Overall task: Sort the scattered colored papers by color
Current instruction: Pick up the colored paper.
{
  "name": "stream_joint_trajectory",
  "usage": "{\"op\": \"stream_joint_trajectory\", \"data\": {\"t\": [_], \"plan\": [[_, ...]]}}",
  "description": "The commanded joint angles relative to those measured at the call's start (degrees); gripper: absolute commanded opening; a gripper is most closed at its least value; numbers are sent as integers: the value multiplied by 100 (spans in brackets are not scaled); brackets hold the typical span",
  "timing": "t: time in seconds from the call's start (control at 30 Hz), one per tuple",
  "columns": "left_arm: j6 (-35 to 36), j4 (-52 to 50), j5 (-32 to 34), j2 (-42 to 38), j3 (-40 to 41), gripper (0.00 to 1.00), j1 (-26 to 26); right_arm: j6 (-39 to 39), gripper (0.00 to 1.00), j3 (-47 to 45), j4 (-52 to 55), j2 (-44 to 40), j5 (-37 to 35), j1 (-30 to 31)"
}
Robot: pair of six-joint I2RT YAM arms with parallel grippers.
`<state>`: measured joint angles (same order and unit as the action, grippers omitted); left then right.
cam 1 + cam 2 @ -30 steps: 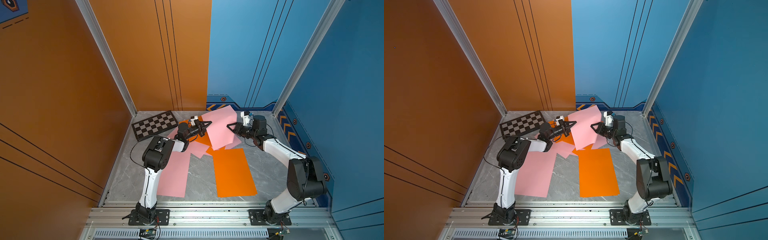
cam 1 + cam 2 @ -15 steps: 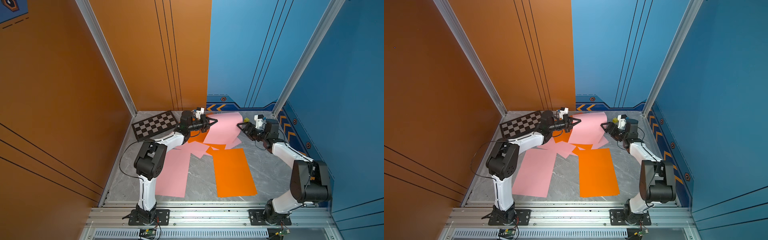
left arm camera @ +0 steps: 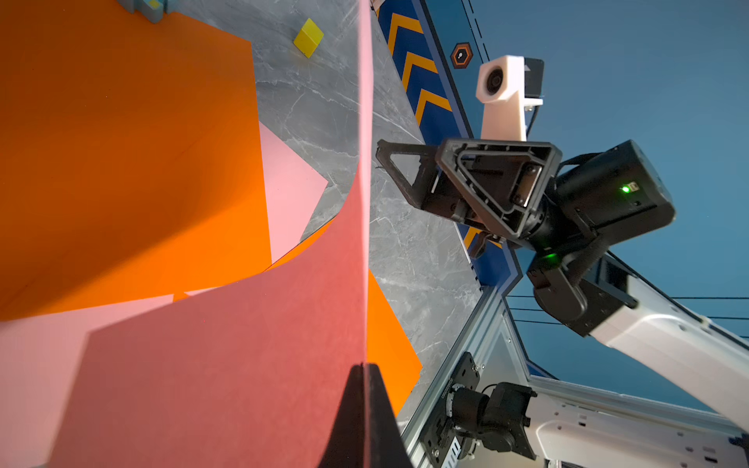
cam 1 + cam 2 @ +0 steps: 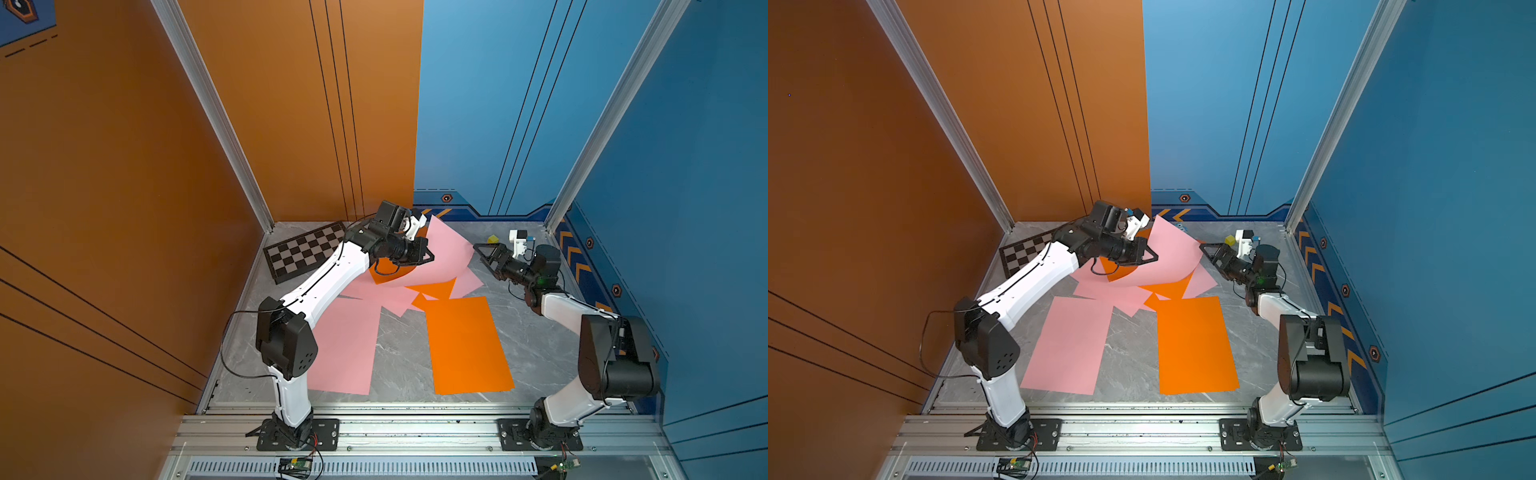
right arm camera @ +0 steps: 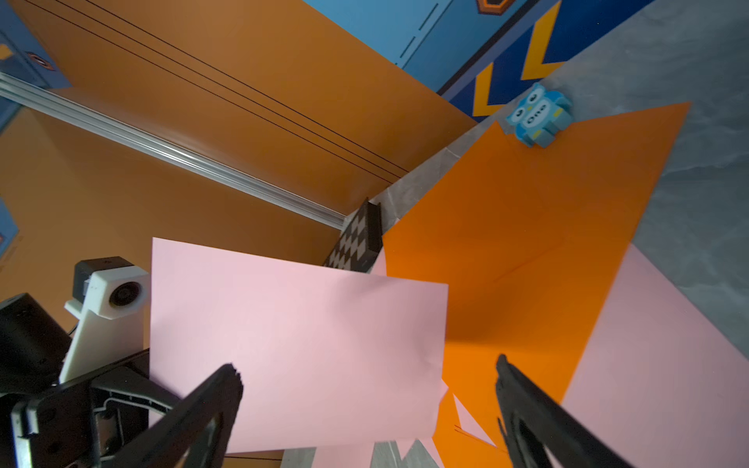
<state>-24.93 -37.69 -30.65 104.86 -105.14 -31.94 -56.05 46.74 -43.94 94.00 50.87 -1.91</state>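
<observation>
Right gripper (image 4: 484, 254) now off pink sheet (image 4: 446, 253); owl toy (image 5: 537, 113) in right wrist view.

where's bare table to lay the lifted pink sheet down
Bare table: the strip between the flat pink sheet and the flat orange sheet, and the patch between that orange sheet and the right arm. Crowded: the overlapping pile at the back under the lifted pink sheet.

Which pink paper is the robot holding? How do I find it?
Find the seam on the back wall where orange meets blue. Just below it, the left gripper pinches one pink paper. It is the only sheet curling up off the floor; the big pink paper and big orange paper nearer the front lie flat.
</observation>
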Motion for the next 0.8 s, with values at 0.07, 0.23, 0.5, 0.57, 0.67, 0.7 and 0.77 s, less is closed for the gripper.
{"op": "stream_joint_trajectory", "data": {"t": [0.07, 0.23, 0.5, 0.57, 0.67, 0.7, 0.77], "plan": [[771, -502, 290, -629, -206, 0, -100, -1847, 99, -269, -3689, 644, 562, 94], [840, -501, 270, -1008, -175, 0, -102, -1722, 100, -63, -3727, 624, 735, 437], [721, -501, 520, -1136, 100, 0, 122, -2150, 78, 444, -3727, 505, 792, 926], [633, -490, 571, -1143, 175, 0, 249, -2211, 68, 442, -3731, 398, 793, 938], [543, -493, 570, -1156, 270, 0, 439, -2286, 51, 434, -3728, 270, 801, 921], [535, -491, 571, -1171, 296, 0, 493, -2303, 47, 438, -3728, 247, 809, 921], [481, -485, 582, -1203, 331, 0, 581, -2328, 41, 426, -3725, 212, 803, 921]]}}
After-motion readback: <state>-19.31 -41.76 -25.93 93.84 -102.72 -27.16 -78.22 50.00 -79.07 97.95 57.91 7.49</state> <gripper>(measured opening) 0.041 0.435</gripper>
